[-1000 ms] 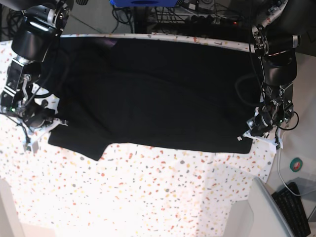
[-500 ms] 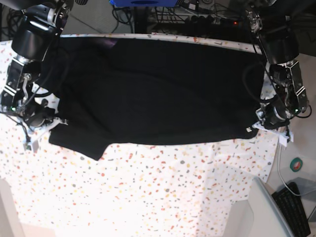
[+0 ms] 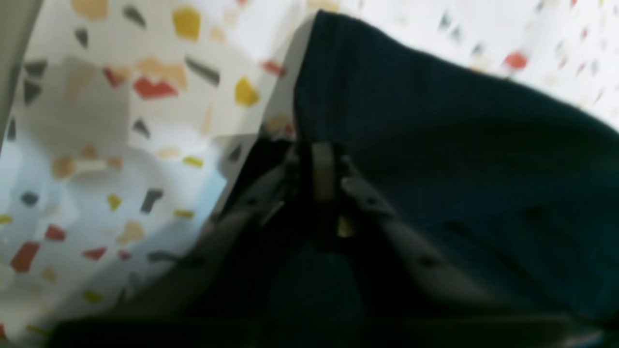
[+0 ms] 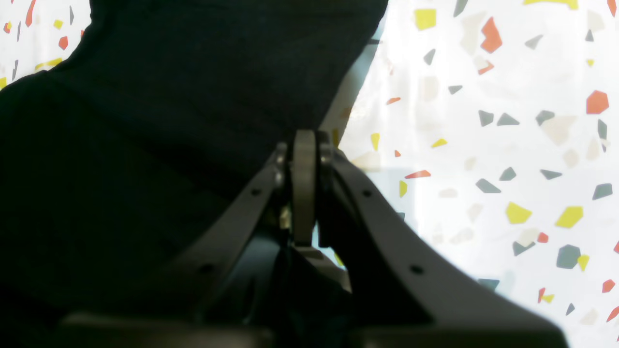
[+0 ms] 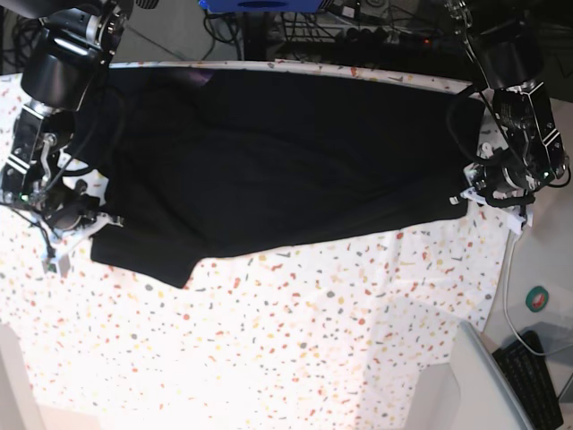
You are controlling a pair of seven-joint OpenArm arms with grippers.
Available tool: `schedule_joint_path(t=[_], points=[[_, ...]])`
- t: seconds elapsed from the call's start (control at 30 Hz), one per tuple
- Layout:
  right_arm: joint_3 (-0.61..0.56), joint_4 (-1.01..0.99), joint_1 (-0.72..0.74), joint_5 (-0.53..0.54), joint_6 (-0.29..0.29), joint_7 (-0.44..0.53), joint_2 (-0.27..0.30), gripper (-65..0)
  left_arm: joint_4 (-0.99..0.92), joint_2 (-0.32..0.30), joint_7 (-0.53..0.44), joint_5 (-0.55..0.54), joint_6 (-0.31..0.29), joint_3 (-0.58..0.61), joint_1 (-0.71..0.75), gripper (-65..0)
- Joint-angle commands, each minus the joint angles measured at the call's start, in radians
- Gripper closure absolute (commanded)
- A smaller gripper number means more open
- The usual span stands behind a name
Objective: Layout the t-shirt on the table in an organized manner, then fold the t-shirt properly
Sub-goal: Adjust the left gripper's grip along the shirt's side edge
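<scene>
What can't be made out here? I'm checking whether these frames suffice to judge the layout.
- Print side of the t-shirt: no print shows in any view.
- Left hand grip: left wrist view is blurred, so its fine detail is unclear, though the jaws are nearly shut.

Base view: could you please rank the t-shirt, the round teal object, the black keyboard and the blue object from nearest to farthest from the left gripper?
1. t-shirt: its corner lies right at the left gripper, on the view's right.
2. round teal object: just below the gripper, at the right edge.
3. black keyboard: bottom right corner.
4. blue object: top edge, far across.
</scene>
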Motion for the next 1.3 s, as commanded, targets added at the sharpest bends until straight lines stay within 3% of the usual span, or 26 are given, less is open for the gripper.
schedule_joint_path(t=[0.0,0.07,0.13,0.3,0.77,0.87,1.0,1.1,1.27], points=[[0.0,0.016,0.021,0.009,0.007,0.016,0.012,0.0,0.019,-0.019,-0.014,-0.01,-0.007,-0.004,-0.02,-27.5],[0.0,0.016,0.021,0.009,0.007,0.016,0.012,0.0,0.019,-0.019,-0.017,-0.01,-0.007,-0.006,-0.027,-38.8],[0.0,0.016,0.021,0.009,0.007,0.016,0.012,0.0,0.021,-0.019,-0.033,-0.01,-0.007,-0.023,-0.034,-42.8],[0.0,0.014,0.021,0.009,0.007,0.014,0.01,0.0,0.003,-0.021,-0.126,-0.006,-0.007,-0.033,-0.063,-42.8],[0.0,0.017,0.024,0.009,0.007,0.011,0.01,0.0,-0.26,-0.048,-0.135,-0.004,-0.007,-0.03,-0.287,-42.8],[0.0,0.017,0.024,0.009,0.007,0.011,0.01,0.0,-0.35,-0.068,-0.147,-0.004,-0.007,0.055,-0.336,-42.8],[0.0,0.019,0.024,0.011,0.007,0.011,0.006,0.0,-0.452,-0.076,-0.273,-0.006,-0.007,0.197,-0.347,-42.8],[0.0,0.019,0.021,0.011,0.007,0.011,0.009,0.0,-0.544,-0.076,-0.343,-0.006,-0.004,0.207,-0.347,-42.6],[0.0,0.019,0.02,0.011,0.007,0.013,0.012,0.0,-0.565,-0.076,-0.374,-0.006,-0.004,0.207,-0.337,-42.6]])
